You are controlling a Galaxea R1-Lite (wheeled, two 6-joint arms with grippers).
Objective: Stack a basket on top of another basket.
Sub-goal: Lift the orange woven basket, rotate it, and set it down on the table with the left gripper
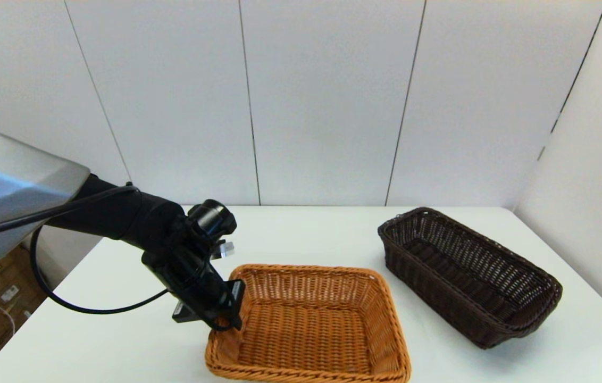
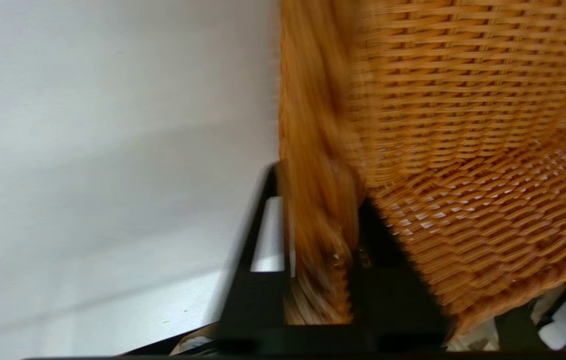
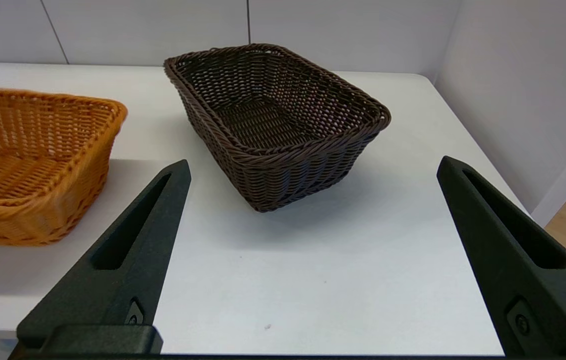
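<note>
You are looking at a white table (image 1: 306, 234) with plain white wall panels (image 1: 322, 101) behind it. 2 baskets sit on it. The orange-tan basket (image 1: 309, 324) is at the bottom middle of the head picture, and its near end runs off the bottom edge. The dark brown basket (image 1: 468, 274) sits at the right of that picture, turned at a slant, and a strip of bare table lies between the 2 baskets, so they do not touch. Your left gripper (image 1: 229, 311) comes in from the left side of the head picture and is at the left end of the orange-tan basket. In the left wrist picture you can see its 2 black fingers (image 2: 258, 280) pinched on the braided rim (image 2: 318, 200), with 1 finger outside the wall and 1 inside. The basket's woven floor (image 2: 488, 210) fills the right half of that picture. Your right gripper (image 3: 313, 175) does not show in the head picture. In its own wrist picture its 2 fingers are spread wide with nothing between them, and it looks across the table at the dark brown basket in the upper middle of that picture.
</note>
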